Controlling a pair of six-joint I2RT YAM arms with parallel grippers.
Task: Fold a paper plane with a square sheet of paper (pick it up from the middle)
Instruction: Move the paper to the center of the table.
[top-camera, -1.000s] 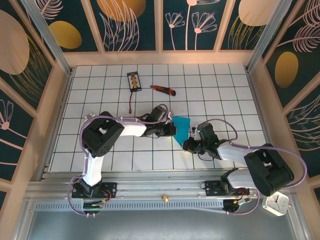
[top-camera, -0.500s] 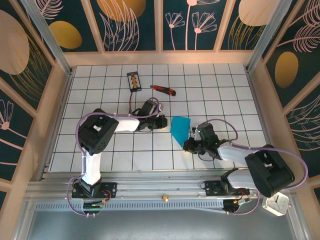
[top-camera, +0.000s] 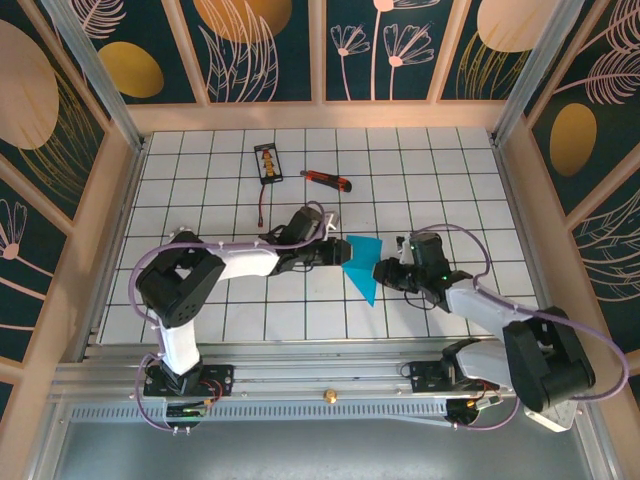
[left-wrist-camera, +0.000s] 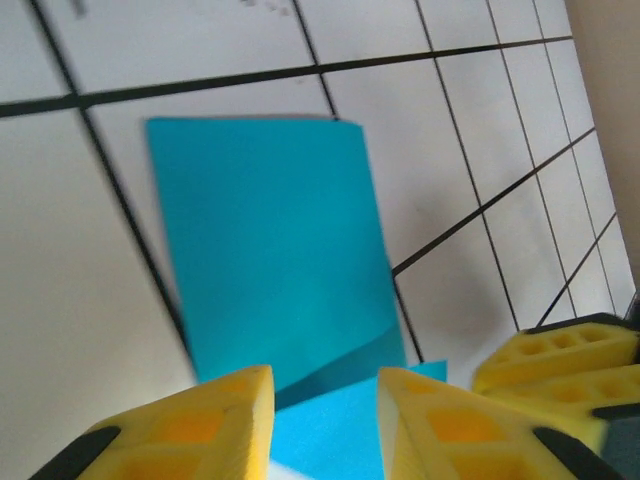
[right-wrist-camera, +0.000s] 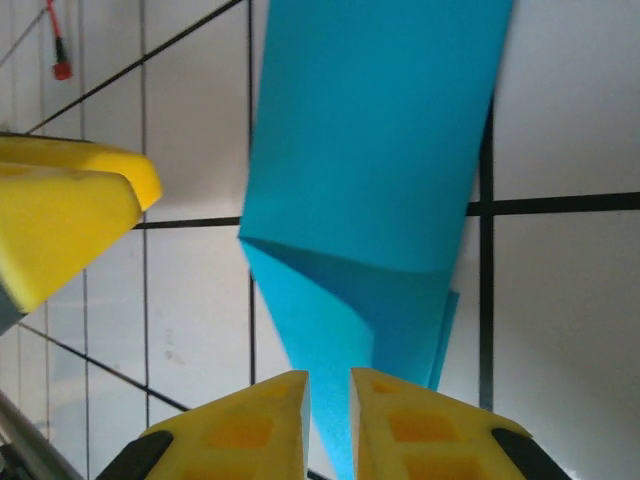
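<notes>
Square sheet of paper (top-camera: 362, 262), partly folded, mid-tabletop (top-camera: 420, 170) between arms. Right fingers (right-wrist-camera: 240, 430) slightly open, raised beside right edge, not holding it; left fingers (left-wrist-camera: 210, 420) spread astride opposite edge, likely for creasing.

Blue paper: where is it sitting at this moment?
In the top view the blue paper is mid-table between the left gripper and the right gripper, with the utility knife farther back.
</notes>
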